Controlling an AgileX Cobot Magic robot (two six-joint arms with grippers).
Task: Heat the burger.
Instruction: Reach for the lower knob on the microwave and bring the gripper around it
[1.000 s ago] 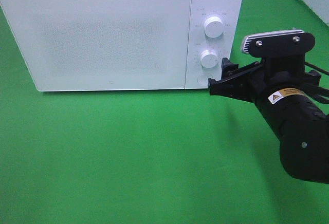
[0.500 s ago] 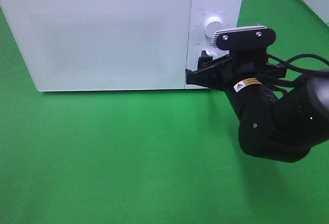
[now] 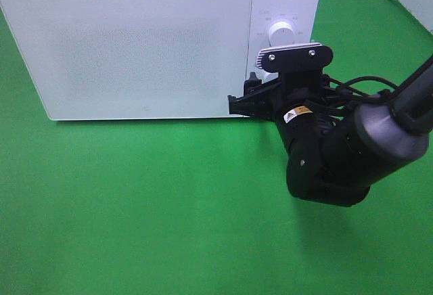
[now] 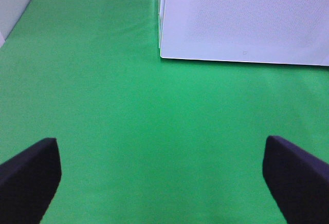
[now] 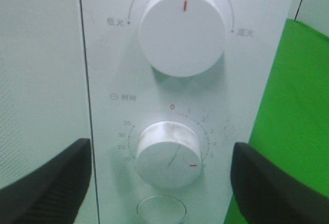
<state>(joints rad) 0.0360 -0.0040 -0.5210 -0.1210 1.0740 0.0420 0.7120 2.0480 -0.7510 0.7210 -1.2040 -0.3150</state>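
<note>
left side: the left tool (image 4: 163,170) hangs over bare green table (image 3: 135,207), its fingers spread wide with nothing between them. it is well apart from the work and poses no hazard as it stands.

centre: the microwave (image 3: 135,44) has its door (image 3: 128,58) shut. the burger is not visible in any view. the frosted door hides the cavity, so whether the burger lies inside cannot be told. risk: if the cavity is empty, starting the timer heats nothing.

right side: the right tool (image 3: 243,97) is open at the control panel, one finger on each side of the timer dial (image 5: 168,154) and neither touching it. the left finger lies near the door seam. risks, as judged:
- an off-centre close catches the door edge or panel instead of the dial.
- the smooth white dial slips in the grip, so the time set is wrong.
- a low approach presses the round button (image 5: 161,212) just below, which likely releases the door.
- a high approach disturbs the power dial (image 5: 182,31).
- forward pressure pushes the oven back on the cloth.
</note>
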